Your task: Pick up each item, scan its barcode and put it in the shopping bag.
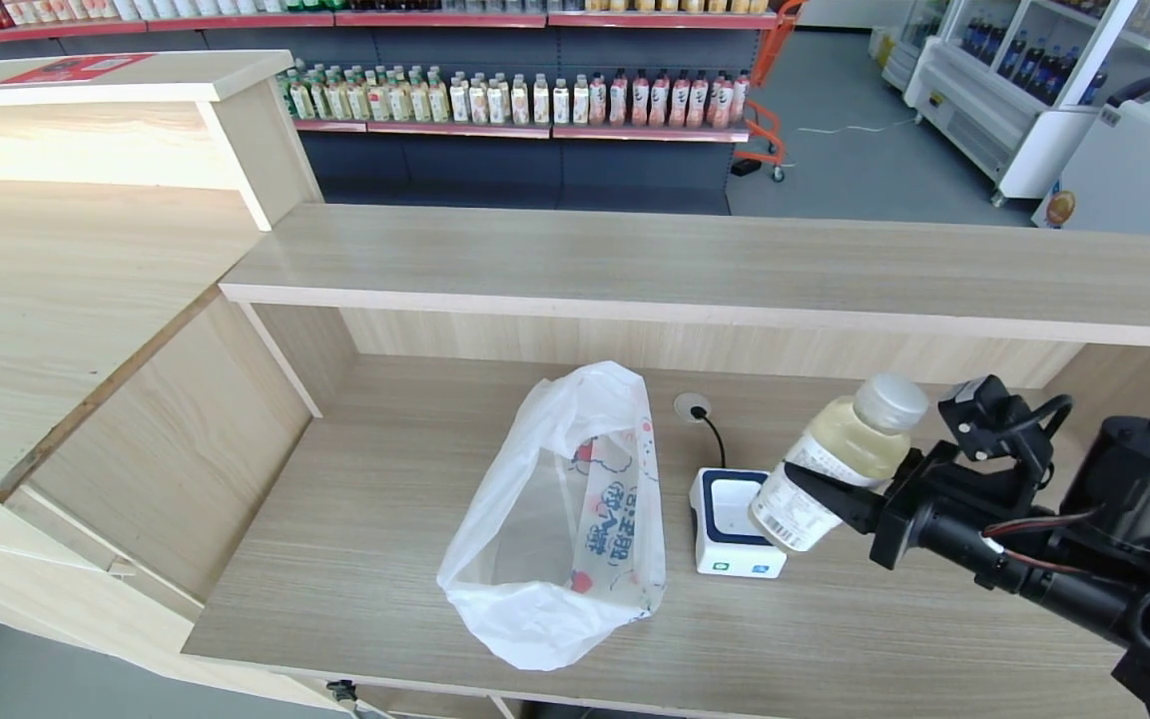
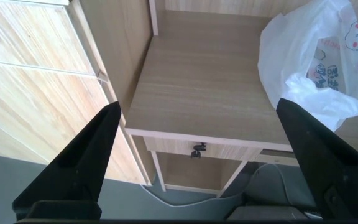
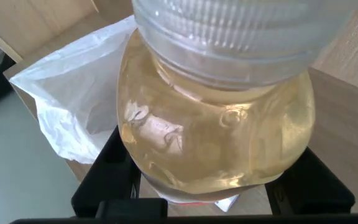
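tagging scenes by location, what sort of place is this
Most likely a small shop's checkout: shelves of bottled drinks behind the counter, a barcode scanner beside a shopping bag, and glass-door drink coolers.

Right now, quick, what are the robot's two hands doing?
Left gripper: open, holding nothing.
Right gripper: shut on the bottle.

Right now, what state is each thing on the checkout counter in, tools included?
bottle, capped, tilted, gripped over the scanner
right tool, shut on the bottle
left tool, open, empty
shopping bag, mouth open, slumped on the counter
scanner, flat on the counter, cable attached
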Controlling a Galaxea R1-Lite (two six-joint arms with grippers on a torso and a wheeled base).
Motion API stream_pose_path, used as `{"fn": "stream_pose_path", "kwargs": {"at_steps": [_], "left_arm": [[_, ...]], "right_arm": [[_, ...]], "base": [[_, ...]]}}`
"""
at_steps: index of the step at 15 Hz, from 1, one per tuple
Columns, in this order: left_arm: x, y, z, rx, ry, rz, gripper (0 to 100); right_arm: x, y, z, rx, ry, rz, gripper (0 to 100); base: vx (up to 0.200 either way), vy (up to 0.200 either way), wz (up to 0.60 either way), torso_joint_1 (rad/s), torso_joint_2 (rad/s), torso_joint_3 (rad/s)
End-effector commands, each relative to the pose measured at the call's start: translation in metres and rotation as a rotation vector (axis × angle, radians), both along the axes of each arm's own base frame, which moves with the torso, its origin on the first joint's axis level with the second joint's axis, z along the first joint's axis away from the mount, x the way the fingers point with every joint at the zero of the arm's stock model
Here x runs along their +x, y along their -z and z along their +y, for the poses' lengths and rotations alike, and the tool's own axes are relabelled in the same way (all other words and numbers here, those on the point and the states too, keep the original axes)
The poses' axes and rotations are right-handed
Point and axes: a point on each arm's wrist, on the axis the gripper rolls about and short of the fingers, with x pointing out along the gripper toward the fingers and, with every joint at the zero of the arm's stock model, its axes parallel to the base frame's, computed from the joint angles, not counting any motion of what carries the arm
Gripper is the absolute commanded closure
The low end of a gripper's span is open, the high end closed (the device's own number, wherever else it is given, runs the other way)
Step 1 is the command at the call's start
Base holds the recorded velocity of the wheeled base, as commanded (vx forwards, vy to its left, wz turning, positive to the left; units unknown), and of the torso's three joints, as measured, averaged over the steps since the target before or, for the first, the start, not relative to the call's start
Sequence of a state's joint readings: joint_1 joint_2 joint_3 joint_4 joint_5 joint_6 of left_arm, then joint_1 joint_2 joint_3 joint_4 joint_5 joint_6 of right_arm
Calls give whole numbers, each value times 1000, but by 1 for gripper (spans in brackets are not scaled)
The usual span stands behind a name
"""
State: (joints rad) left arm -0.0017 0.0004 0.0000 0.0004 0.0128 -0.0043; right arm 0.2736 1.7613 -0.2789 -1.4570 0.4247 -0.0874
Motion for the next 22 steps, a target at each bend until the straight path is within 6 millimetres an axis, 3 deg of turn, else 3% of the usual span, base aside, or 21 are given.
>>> {"fn": "stream_pose_path", "kwargs": {"at_steps": [1,6,22], "left_arm": [[0,0,0,0,0,-1,0],[0,0,0,-2,-1,-1,0],[0,0,0,3,-1,-1,0]], "right_arm": [[-9,-7,10,70,3,29,100],[-2,12,16,61,14,114,100],[-3,20,16,51,18,153,100]], "base": [[0,0,0,0,0,0],[0,0,0,0,0,0],[0,25,0,0,1,0]]}}
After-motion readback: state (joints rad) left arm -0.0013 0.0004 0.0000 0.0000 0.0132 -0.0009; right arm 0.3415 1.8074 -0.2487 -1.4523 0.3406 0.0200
